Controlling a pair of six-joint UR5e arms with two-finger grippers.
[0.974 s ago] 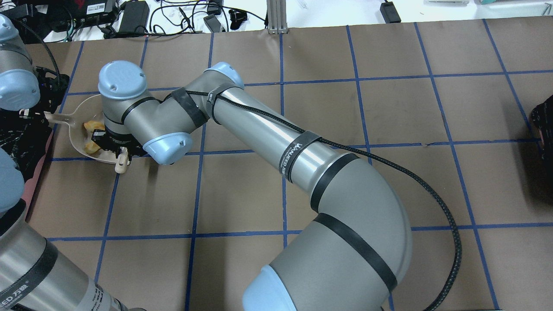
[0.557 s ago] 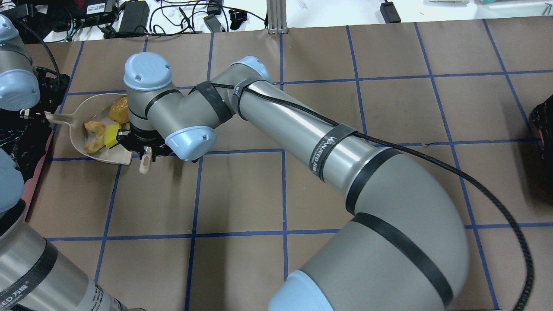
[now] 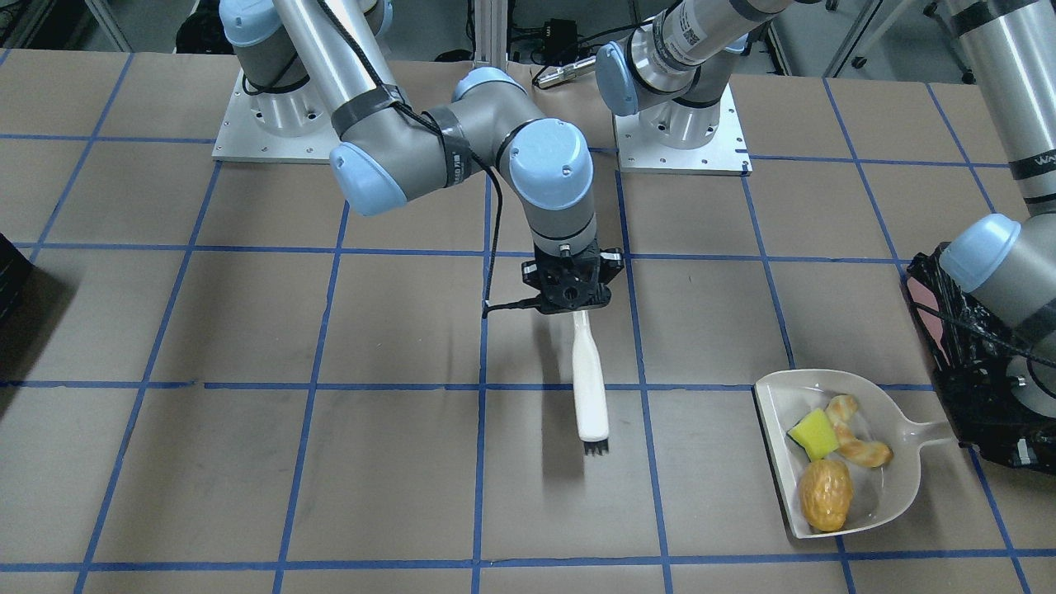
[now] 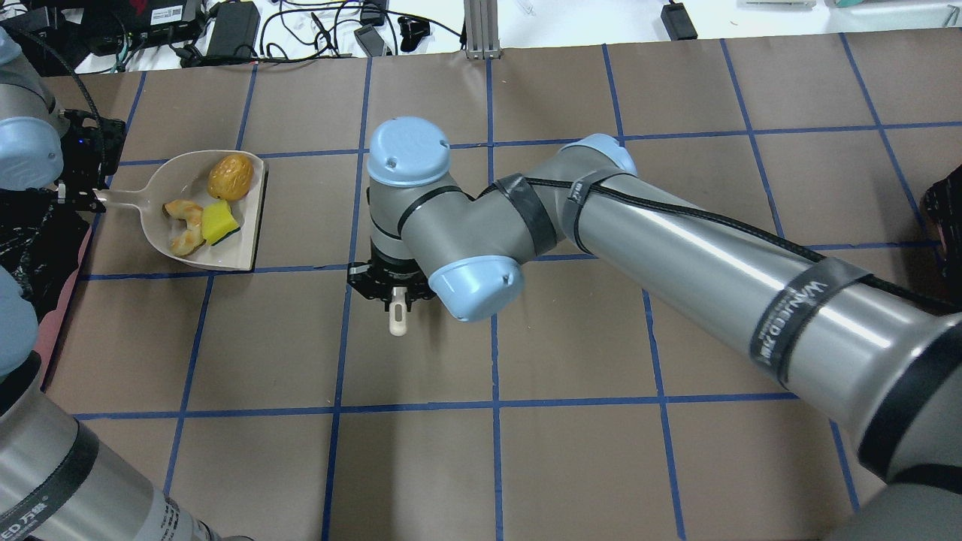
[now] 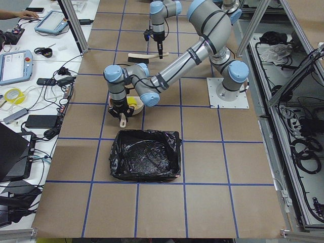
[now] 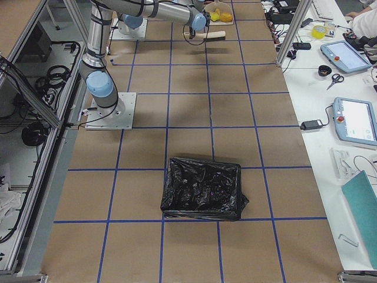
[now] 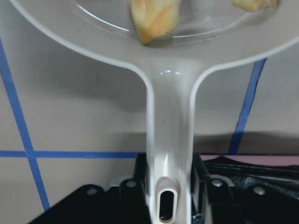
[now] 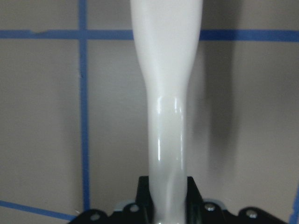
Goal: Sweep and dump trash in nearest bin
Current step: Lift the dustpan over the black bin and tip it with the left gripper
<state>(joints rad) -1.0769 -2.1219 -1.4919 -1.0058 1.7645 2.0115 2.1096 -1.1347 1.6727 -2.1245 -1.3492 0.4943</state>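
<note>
All 3 trash [image 3: 813, 433] bits sit in the dustpan [image 3: 899, 487], near the bin [image 5: 147, 132]. Looks like the left pincer [image 7: 168, 191] is clamped on its handle, ready to tip; the right pincer [image 3: 575, 307] grips the brush [image 3: 590, 388], held well clear.

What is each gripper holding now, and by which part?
Left gripper: the dustpan, by the end of its handle. Right gripper: the brush, near the end of its handle.

Brown paper covers the table [image 4: 571, 466], ruled into squares by blue tape [image 4: 495, 361]. A white dustpan [image 3: 889, 495] sits toward one end; a white-handled brush [image 3: 589, 388] hangs mid-table, dark bristles down. Toward the other end stands a black container [image 6: 203, 188] — on the bench alongside lie a teach pendant [image 6: 355, 121], scissors [image 6: 333, 81] and a yellow tape roll [image 6: 321, 31].
</note>
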